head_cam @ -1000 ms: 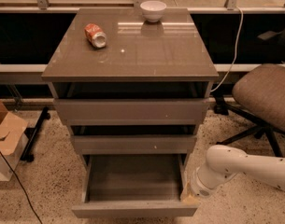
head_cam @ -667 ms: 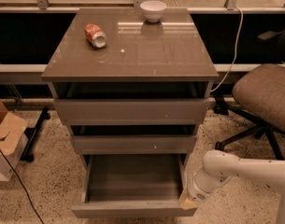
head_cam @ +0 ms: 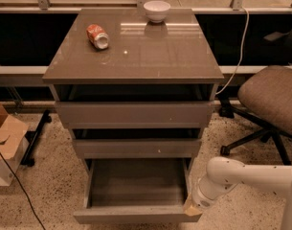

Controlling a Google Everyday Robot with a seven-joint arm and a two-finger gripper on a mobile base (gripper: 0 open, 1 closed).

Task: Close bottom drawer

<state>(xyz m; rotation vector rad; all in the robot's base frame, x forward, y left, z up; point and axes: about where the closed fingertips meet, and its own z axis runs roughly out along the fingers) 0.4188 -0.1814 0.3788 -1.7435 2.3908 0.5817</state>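
Note:
The bottom drawer [head_cam: 136, 214] of the grey-brown cabinet stands pulled far out, its empty tray [head_cam: 136, 183] open to view. Its slim flat front is at the lower edge of the camera view. My white arm [head_cam: 241, 176] reaches in from the right. My gripper [head_cam: 192, 209] sits at the right end of the drawer front, touching or nearly touching its corner. Its fingers are hidden behind the wrist.
The two upper drawers [head_cam: 135, 114] are slightly ajar. On the cabinet top [head_cam: 160, 51] lie a crushed red can [head_cam: 97, 35] and a white bowl [head_cam: 156, 10]. An office chair [head_cam: 270, 104] stands right, a cardboard box [head_cam: 4, 143] left, a white cable [head_cam: 239, 51] hangs behind.
My arm and gripper have shifted slightly left, closer to the drawer front's right corner. The drawer looks unmoved.

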